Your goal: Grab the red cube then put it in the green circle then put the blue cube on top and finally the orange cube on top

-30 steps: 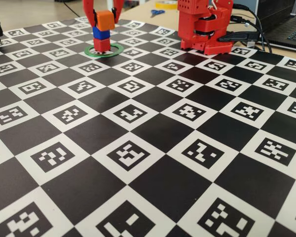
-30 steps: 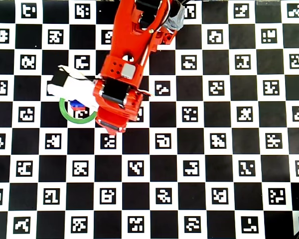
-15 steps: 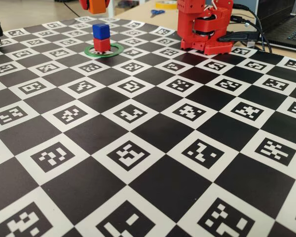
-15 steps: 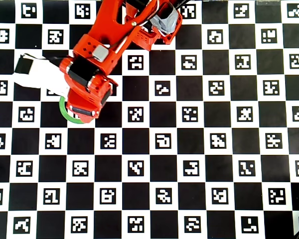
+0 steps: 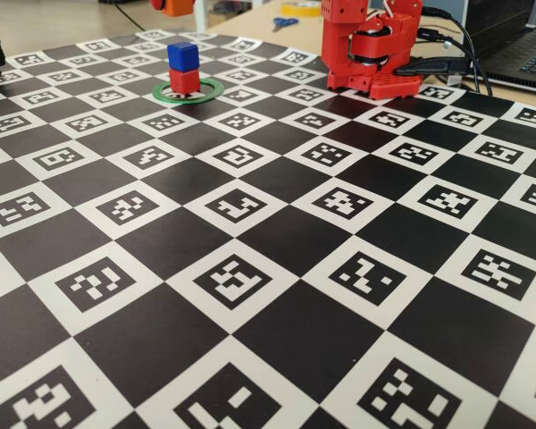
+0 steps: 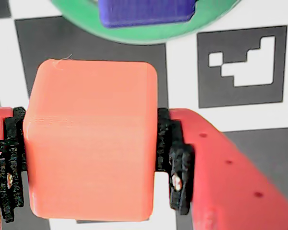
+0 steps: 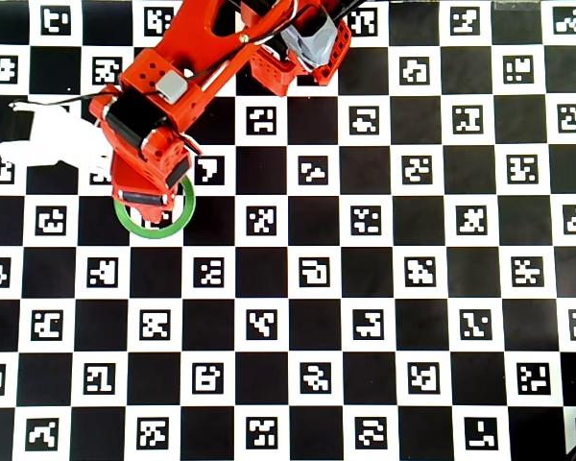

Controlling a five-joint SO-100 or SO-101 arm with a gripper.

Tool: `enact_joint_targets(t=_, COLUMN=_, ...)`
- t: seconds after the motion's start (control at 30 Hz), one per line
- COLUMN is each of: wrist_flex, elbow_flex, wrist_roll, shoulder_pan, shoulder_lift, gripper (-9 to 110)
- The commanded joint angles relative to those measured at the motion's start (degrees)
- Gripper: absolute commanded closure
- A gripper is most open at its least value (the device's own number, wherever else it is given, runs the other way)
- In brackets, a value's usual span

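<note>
Gripping the matte, round-edged orange cube (image 6: 91, 139), tool (image 6: 89, 160) raised above the green circle (image 5: 209, 90) | blue cube (image 5: 183, 56) stacked on red cube (image 5: 185, 80) inside that flat ring | tabletop (image 5: 277, 232) a glossy black-and-white marker checkerboard

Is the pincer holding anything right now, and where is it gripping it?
Yes: the pincer is shut on the orange cube, its black pads pressing the cube's two opposite side faces, in the wrist view.
</note>
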Motion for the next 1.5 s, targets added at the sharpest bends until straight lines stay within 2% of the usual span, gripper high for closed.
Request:
enact_joint_targets(t=0.0, wrist_flex=0.4, elbow_flex=-5.6, wrist_roll=-2.0, shoulder_pan=1.5, shoulder_lift=5.6, gripper=95)
enact_joint_targets(t=0.67, wrist_flex=-7.4, elbow_flex=5.2, wrist_roll=-6.3, shoulder_pan=3.3, shoulder_lift=4.6, gripper=95)
enact_joint_targets(t=1.47, wrist_flex=-12.0, elbow_flex=10.2, wrist_roll=-8.7, shoulder_pan=5.1, shoulder_lift=3.3, gripper=95)
